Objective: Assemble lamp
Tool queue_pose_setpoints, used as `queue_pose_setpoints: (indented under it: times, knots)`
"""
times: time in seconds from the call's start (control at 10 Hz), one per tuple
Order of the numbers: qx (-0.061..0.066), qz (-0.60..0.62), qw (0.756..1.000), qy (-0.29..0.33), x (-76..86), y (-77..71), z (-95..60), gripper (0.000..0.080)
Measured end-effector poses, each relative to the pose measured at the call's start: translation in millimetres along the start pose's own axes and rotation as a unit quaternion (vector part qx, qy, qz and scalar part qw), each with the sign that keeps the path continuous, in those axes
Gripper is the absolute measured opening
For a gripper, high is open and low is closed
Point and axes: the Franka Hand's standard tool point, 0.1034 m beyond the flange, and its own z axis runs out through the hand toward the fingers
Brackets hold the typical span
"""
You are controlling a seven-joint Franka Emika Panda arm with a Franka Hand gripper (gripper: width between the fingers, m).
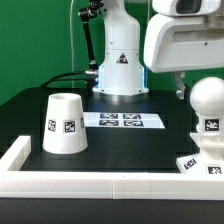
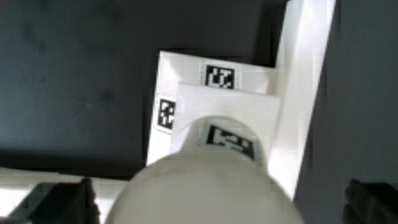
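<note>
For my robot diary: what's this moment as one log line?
claw open, straddling bulb | bulb upright on base | shade standing apart

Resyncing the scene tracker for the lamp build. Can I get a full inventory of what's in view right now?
shade: 1, white, wide end down on the table, exterior view's left
bulb: 1, white, upright on the base, exterior view's right
base: 1, white, under the bulb, by the front wall
marker board: 1, white with tags, flat mid-table
wall: 1, white, along the table's front and left edges
table: 1, black
pedestal: 1, white with a triangle mark, behind the marker board
gripper: 1, dark fingers, open, one on either side of the bulb
</note>
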Motion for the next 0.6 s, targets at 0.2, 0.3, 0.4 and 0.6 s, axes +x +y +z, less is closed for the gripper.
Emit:
queue_pose_setpoints:
  times: [0.2, 0.3, 0.4, 0.6]
  knots:
    - [0.0, 0.004, 1.0, -0.001, 0.4, 3.8, 1.6, 0.0699]
    - [0.0, 0.005, 1.0, -0.001, 0.7, 4.0, 1.6, 0.0699]
    - [0.0, 0.005, 1.0, -0.001, 1.9, 4.7, 2.3, 0.0699]
    - [-0.001, 0.013, 1.0, 0.004, 8.6, 2.8, 1.0, 0.0699]
